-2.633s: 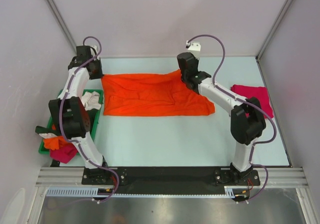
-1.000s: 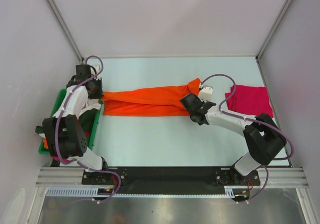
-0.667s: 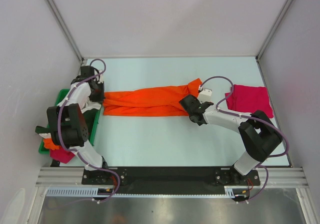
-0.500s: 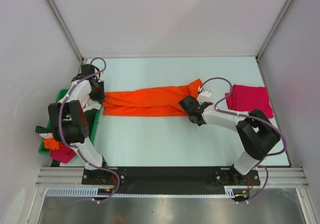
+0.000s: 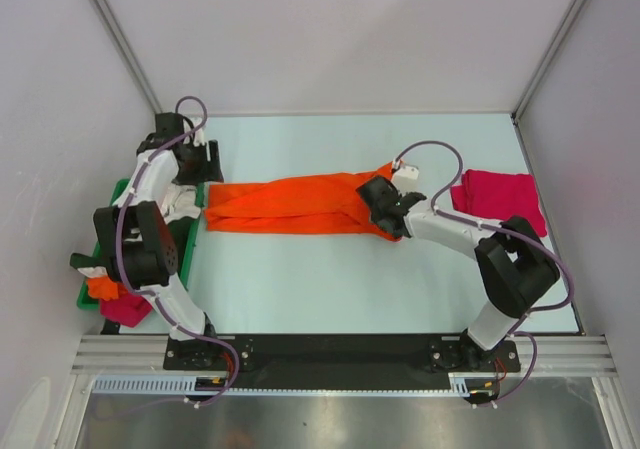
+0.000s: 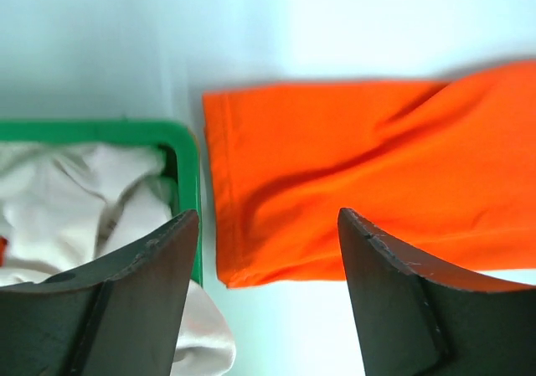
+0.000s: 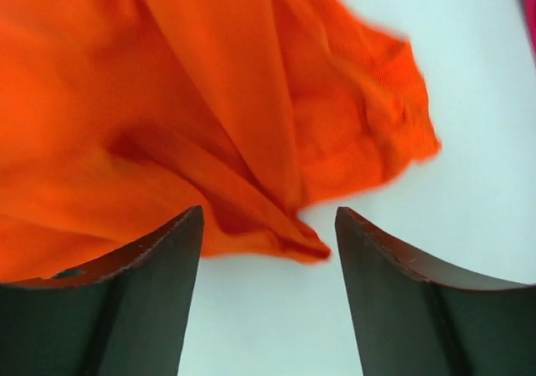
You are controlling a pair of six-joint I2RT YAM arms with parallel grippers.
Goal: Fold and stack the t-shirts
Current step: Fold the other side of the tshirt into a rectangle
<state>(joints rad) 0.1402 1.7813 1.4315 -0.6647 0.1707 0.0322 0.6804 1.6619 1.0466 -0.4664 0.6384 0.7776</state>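
Left gripper (image 6: 266, 225) is open and right gripper (image 7: 268, 217) is springing apart, dropping the orange t-shirt (image 5: 290, 204) as a halved strip on the worktop (image 5: 330, 269). Crosswise folding is probably coming next.

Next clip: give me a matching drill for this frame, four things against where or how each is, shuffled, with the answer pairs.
Things:
1. orange t-shirt
2. magenta t-shirt
3. cream t-shirt
4. left gripper

Descriptions:
A. lying in the green bin
B. open, above the orange shirt's end by the bin
C. folded at the right side of the table
D. long strip across the table's middle

Pairs: 1-D, 2-C, 3-A, 4-B
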